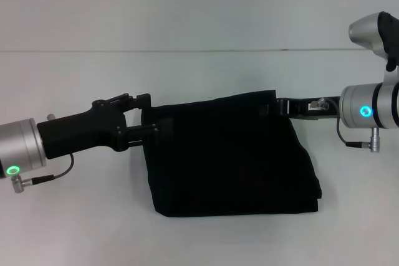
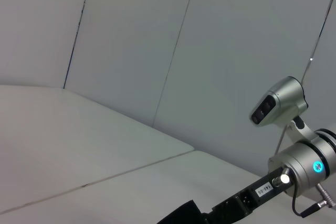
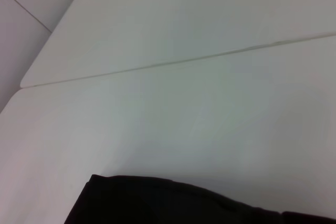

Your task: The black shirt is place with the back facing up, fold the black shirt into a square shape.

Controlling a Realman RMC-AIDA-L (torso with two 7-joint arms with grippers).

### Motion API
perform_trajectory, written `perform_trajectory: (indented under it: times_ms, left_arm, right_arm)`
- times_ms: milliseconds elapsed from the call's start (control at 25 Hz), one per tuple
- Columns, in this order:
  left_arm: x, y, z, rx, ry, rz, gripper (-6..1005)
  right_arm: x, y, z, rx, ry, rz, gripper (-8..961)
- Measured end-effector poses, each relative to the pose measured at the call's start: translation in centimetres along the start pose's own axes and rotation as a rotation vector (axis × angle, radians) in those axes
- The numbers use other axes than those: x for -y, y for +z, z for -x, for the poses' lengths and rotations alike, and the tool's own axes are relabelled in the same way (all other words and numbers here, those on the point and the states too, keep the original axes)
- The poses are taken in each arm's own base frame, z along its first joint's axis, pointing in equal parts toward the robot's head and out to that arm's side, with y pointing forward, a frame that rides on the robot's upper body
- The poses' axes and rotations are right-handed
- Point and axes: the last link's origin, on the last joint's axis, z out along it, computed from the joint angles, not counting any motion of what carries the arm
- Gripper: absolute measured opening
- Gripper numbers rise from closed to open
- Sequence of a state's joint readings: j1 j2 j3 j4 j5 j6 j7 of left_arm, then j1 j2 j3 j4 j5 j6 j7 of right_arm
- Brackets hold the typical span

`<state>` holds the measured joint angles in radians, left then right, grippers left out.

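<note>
The black shirt [image 1: 227, 157] lies folded into a thick, roughly rectangular bundle in the middle of the white table [image 1: 199, 73] in the head view. My left gripper [image 1: 147, 123] is at the shirt's far left corner and is open there. My right gripper [image 1: 275, 105] is at the far right corner, shut on the fabric. The far edge runs between the two grippers. A strip of the shirt shows in the right wrist view [image 3: 173, 203], and a tip of it in the left wrist view [image 2: 179, 214].
The white table [image 3: 173, 77] has a seam line running across it behind the shirt. A pale wall [image 2: 210, 51] stands beyond the table. The right arm's wrist and its camera [image 2: 278, 103] show in the left wrist view.
</note>
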<state>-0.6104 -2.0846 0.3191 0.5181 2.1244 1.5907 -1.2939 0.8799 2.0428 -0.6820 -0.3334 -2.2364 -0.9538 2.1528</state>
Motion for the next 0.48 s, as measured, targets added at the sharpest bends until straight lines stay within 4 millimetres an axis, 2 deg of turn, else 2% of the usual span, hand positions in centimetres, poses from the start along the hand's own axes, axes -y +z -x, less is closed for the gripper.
perform_trajectory:
  times_ms: [480]
  left_arm:
    - [0.01, 0.06, -0.07, 0.0, -0.002, 0.001, 891]
  right_arm:
    - [0.83, -0.32, 0.09, 0.027, 0.012, -0.033, 147]
